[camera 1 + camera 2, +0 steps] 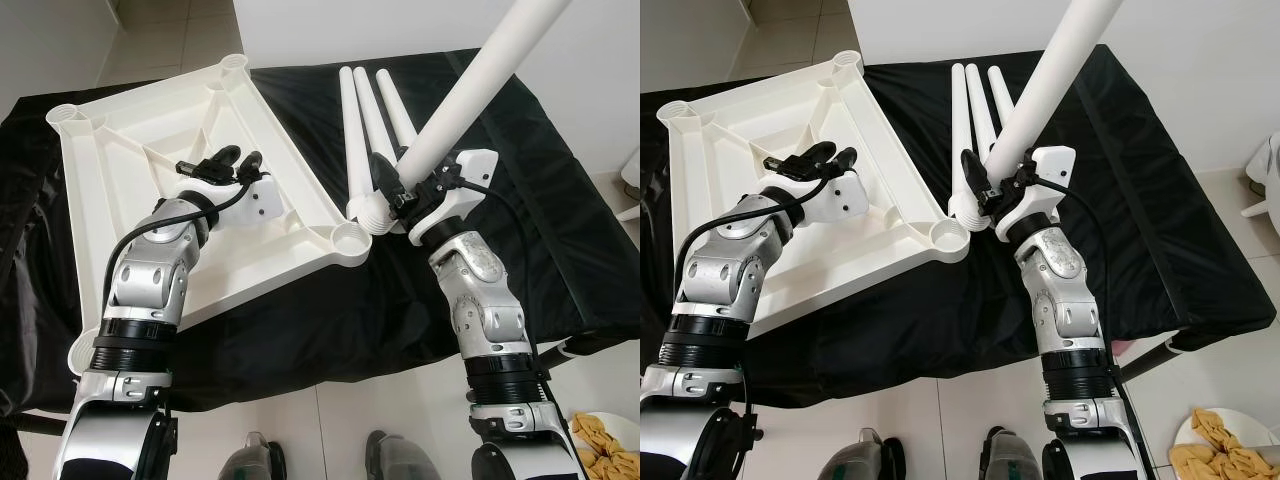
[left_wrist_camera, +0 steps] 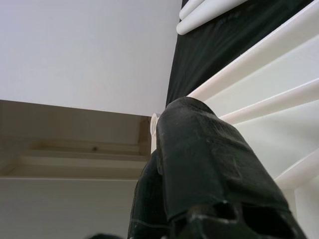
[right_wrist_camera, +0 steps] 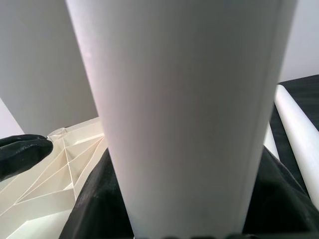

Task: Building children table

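Clamped near its thick threaded end by the right gripper, 1 stiff, light, smooth plastic leg tilts up beside the upturned tabletop's corner socket, while the left gripper, seemingly closed, hovers over ribs.

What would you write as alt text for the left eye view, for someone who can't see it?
The right gripper holds a white table leg raised at a slant beside the corner socket of an upturned white tabletop on a black cloth. The left gripper hovers over the tabletop's ribbed underside. Three more legs lie on the cloth.
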`<state>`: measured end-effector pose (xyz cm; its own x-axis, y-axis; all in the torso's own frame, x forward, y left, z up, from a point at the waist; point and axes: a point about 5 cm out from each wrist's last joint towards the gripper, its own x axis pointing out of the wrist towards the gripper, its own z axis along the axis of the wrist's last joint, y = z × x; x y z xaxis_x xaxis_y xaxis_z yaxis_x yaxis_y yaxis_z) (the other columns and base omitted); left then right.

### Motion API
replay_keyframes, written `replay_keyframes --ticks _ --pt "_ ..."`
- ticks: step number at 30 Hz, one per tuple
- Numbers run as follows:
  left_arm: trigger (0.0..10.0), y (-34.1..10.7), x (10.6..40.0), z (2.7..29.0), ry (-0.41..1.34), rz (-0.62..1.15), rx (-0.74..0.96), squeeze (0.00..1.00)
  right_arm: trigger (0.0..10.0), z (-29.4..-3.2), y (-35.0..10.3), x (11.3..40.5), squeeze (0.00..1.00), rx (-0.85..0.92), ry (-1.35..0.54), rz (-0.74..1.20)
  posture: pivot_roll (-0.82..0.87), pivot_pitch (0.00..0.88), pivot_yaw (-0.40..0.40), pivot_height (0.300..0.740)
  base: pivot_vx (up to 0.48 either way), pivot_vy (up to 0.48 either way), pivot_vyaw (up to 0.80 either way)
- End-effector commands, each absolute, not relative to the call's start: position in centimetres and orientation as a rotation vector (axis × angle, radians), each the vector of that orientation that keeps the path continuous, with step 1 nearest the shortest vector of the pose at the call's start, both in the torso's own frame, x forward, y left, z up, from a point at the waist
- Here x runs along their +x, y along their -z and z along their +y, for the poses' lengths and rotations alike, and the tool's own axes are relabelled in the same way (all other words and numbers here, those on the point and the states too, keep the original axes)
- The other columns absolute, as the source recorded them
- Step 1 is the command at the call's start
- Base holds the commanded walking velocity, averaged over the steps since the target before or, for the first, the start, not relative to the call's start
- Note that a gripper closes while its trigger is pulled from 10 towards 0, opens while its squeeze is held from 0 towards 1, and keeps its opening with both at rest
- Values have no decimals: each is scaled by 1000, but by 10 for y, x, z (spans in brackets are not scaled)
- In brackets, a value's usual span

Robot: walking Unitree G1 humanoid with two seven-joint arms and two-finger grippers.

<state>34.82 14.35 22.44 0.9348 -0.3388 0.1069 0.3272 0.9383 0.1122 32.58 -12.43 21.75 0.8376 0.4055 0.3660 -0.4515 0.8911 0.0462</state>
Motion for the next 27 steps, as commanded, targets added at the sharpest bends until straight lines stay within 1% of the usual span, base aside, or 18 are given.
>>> replay_keyframes --ticks 1,27 --pt "10000 -222 348 146 317 -120 113 0 10000 -120 -217 325 0 132 -478 -353 -90 127 89 740 0 0 0" --pt "10000 -220 345 145 316 -122 131 0 10000 -120 -218 324 0 125 -487 -355 -98 130 83 740 0 0 0"
